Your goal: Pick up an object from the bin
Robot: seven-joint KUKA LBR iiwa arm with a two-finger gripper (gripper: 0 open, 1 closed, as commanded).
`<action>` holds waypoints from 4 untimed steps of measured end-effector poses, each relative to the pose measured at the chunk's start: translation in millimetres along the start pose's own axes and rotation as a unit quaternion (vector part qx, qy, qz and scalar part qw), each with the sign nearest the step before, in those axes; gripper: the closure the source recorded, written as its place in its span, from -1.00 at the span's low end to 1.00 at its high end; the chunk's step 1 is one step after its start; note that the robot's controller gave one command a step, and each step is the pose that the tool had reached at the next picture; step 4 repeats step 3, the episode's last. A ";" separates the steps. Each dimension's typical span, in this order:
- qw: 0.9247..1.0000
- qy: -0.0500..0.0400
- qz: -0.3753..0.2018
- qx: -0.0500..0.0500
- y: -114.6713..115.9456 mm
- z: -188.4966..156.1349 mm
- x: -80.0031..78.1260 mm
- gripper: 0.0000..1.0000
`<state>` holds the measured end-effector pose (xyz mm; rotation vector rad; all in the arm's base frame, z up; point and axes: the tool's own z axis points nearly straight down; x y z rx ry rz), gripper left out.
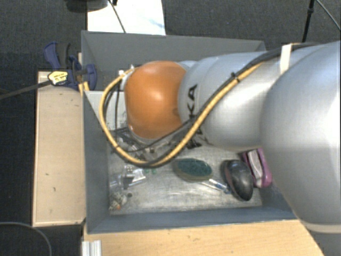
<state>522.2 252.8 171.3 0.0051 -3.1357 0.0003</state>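
Hanging over the left part of the grey bin [96,196], the gripper [134,144] is mostly hidden beneath the arm's orange cover [153,97], so whether it is clenched or released cannot be told. Nearest it, just below in the view, lies a small clear crumpled piece [128,177], with a tiny speckled bit [118,199] beyond. To the gripper's right lie a dark green oval pad [193,169], a black rounded object [238,179] and a pink thing [259,167].

A silver arm [240,108] wears an orange wrist cover [152,97] and a yellow-black cable [214,102].
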 end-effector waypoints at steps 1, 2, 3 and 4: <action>1.000 -0.001 0.011 0.001 -57.5 100.0 8.4 -1.00; 1.000 -0.004 0.013 -0.001 -54.4 95.8 7.0 1.00; 0.985 -0.008 -0.170 0.000 -85.7 -95.3 -14.4 1.00; 0.985 -0.008 -0.170 0.000 -85.7 -95.3 -14.4 1.00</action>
